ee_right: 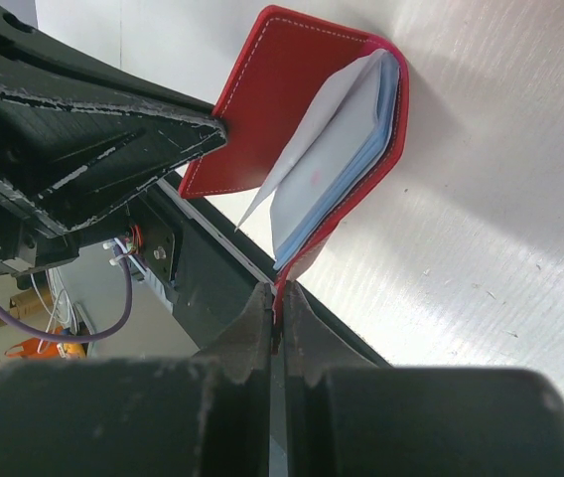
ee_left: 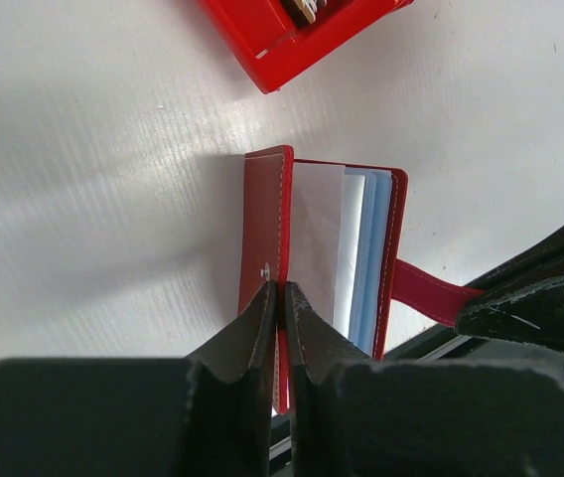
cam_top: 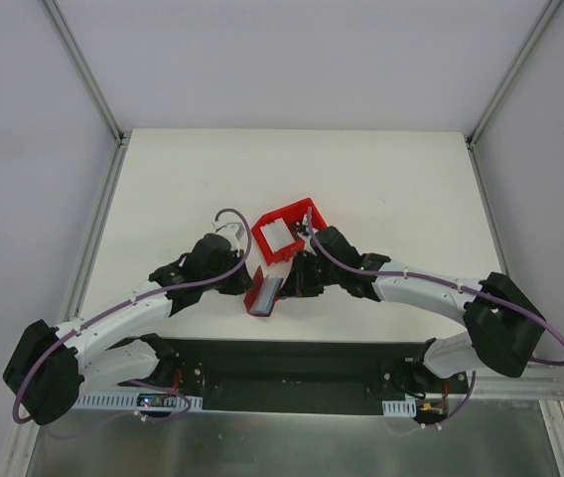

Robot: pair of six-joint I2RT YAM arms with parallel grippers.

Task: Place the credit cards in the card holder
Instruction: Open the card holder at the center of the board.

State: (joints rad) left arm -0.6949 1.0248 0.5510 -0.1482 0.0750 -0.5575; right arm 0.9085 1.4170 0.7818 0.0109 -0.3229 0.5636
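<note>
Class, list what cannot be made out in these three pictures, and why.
- Top view: wallet too small to show its slots.
- Left wrist view: bin cut off by the top edge; contents mostly hidden.
- Right wrist view: pale leaves overlap; what lies between them is hidden.

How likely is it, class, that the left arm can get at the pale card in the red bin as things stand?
Probably not yet. The red bin with the pale card lies close, but the left pincer is shut on the card holder and must let go first.
</note>
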